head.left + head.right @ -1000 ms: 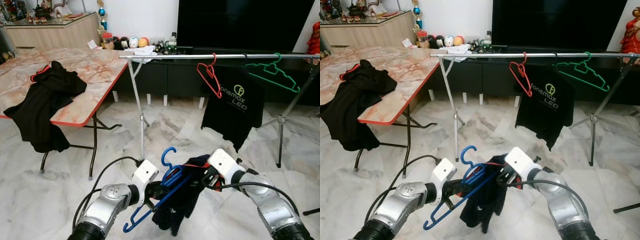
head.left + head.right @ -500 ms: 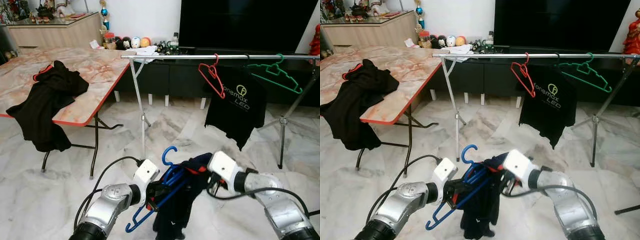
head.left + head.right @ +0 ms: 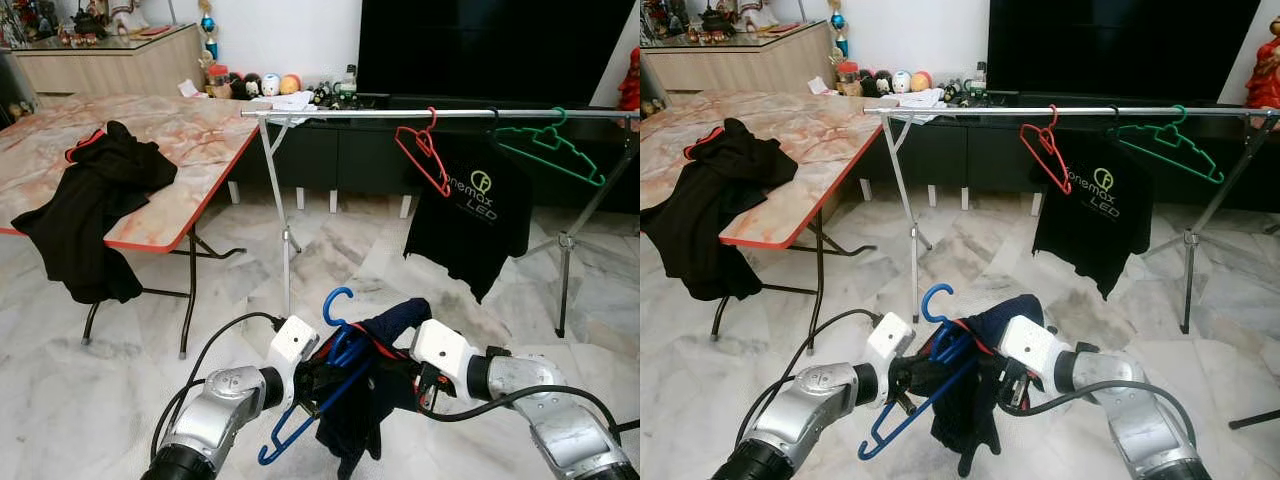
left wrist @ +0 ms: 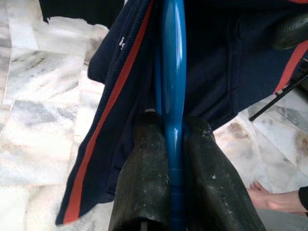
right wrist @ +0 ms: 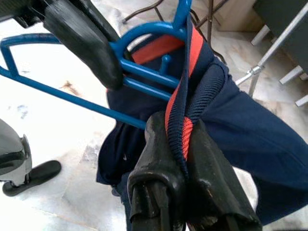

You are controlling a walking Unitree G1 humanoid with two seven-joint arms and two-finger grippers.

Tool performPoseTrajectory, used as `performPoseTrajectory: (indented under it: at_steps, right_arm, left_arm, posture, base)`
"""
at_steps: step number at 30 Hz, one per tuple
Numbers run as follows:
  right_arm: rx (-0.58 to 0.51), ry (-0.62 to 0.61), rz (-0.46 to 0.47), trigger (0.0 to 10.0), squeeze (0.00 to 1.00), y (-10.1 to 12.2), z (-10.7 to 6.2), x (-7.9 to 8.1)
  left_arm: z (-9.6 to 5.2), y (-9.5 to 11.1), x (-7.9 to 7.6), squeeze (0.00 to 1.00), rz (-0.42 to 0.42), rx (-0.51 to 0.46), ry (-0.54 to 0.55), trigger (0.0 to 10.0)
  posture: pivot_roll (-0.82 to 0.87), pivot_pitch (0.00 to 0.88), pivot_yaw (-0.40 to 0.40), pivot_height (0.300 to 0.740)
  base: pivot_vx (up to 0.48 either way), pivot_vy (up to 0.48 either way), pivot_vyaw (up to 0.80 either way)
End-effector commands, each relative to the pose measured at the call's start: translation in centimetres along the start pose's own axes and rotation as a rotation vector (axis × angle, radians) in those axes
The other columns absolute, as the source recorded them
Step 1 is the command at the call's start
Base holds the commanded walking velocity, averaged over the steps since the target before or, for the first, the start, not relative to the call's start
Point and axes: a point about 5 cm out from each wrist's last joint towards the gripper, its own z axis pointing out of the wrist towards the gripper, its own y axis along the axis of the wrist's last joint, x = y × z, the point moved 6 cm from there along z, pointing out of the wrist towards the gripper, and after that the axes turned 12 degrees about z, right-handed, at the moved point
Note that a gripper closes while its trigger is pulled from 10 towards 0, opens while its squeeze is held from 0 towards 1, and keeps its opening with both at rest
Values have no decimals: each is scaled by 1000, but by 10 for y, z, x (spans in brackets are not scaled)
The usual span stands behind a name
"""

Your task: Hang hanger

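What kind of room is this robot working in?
Most likely a home living room: a big dark TV on a low cabinet, a marble floor, a folding table with clothes on it, and a clothes rail holding hangers and a black shirt.

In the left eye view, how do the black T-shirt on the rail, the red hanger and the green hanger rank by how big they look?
Largest to smallest:
1. Black printed T-shirt hanging on the rail
2. Green plastic hanger
3. Red plastic hanger
The red one is turned partly edge-on, so it may only look smaller than the green.
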Motion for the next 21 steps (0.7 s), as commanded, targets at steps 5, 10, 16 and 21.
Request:
performPoseTrajectory:
  at_steps: [5,10,16,21]
  right_arm:
    - [-38,-65,-26,10000,0,12,2,-10]
    - [-119,-177,-18,10000,0,34,1,-31]
    - [-118,-130,-65,10000,0,41,3,-25]
    - [-79,-49,-97,10000,0,34,4,-12]
  left_arm:
    - [-2,11,7,0,-2,-39,25,10000]
    - [-2,8,0,0,6,-25,-12,10000]
    - [-1,8,-5,0,-5,-30,-34,10000]
    - [-1,9,-5,0,-4,-33,-30,10000]
  posture:
    - [-15,11,29,740]
    - [-17,8,22,740]
    - [-19,1,13,740]
    - [-18,1,12,740]
  base:
    - [0,0,0]
    - [0,0,0]
    - [0,0,0]
    - [0,0,0]
